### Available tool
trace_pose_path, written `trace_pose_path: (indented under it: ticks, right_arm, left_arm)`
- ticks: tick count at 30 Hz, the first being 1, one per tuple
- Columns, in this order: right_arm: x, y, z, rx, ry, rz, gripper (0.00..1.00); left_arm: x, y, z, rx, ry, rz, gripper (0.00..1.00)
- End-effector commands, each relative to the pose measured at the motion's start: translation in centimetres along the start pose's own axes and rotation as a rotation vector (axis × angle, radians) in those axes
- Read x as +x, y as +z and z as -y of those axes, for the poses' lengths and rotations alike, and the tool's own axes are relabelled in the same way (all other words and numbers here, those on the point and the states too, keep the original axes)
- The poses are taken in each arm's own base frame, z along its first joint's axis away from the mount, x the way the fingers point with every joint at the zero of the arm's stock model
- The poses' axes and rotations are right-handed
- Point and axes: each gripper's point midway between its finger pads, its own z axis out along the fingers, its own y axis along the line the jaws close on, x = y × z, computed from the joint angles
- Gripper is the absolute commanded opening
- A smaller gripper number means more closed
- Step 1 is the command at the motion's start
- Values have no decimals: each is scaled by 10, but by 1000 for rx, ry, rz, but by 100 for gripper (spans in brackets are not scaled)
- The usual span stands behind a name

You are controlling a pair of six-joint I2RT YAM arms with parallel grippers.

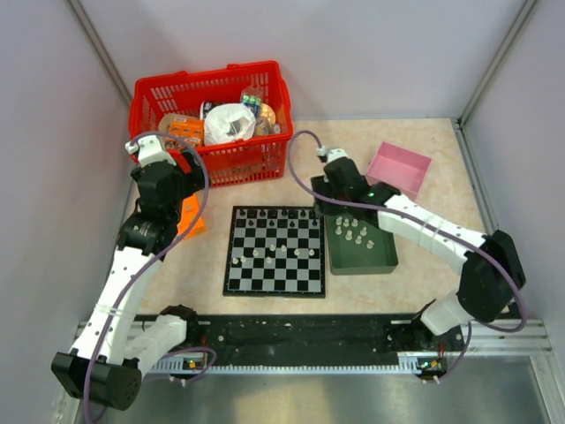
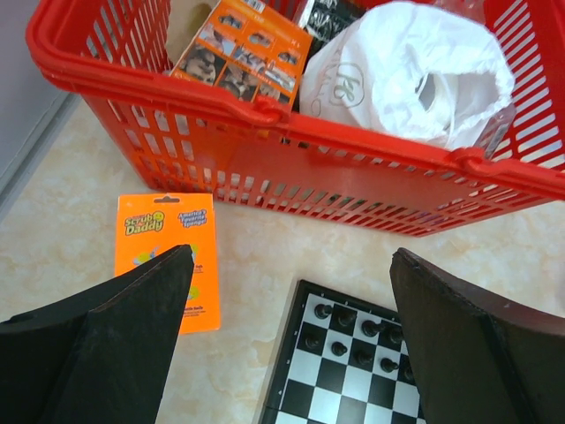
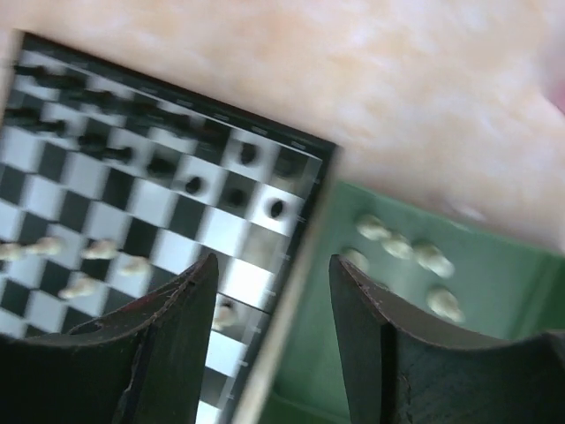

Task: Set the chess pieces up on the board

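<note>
Right gripper open, empty, over board edge and tray. Centre on the lone white piece at frame right, drop straight down

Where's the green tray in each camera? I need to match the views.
Top external: tray right of centre, just right of the board.
Left wrist: not in it.
Right wrist: tray at lower right, beside the board's right edge.
Shared landmark: the board, centre of the top view, bottom right in left wrist, left half in right wrist.
</note>
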Motion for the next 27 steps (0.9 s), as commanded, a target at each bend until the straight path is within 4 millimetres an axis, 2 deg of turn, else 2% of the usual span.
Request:
trace_pose_path:
  ticks: [1,3,5,9,11,14,15,20,27]
  right_arm:
    - [18,-17,60,132,144,-3,54]
    - [32,-22,83,157,205,-22,54]
    - [39,-27,97,165,241,-26,54]
    - [42,-28,118,199,255,-30,53]
    - [46,-24,126,216,255,-47,51]
    - [44,-17,127,199,246,-51,48]
    - [44,-15,127,198,237,-55,48]
    - [52,-12,135,228,244,-88,42]
    - [78,-30,139,258,260,-136,42]
  left_arm:
    - [-51,-9,12,18,-56,110,99]
    - [-60,-10,11,3,-47,125,99]
    - [-63,-10,6,-27,-34,124,99]
    - [-64,-6,6,-43,-28,108,99]
    - [-55,-6,5,-40,-46,95,99]
    - [-32,-3,-4,-41,-52,103,99]
    - [-30,-4,-7,-46,-50,111,99]
    - [-36,-13,-6,-27,-35,122,99]
    - [-32,-12,-11,-49,-18,115,99]
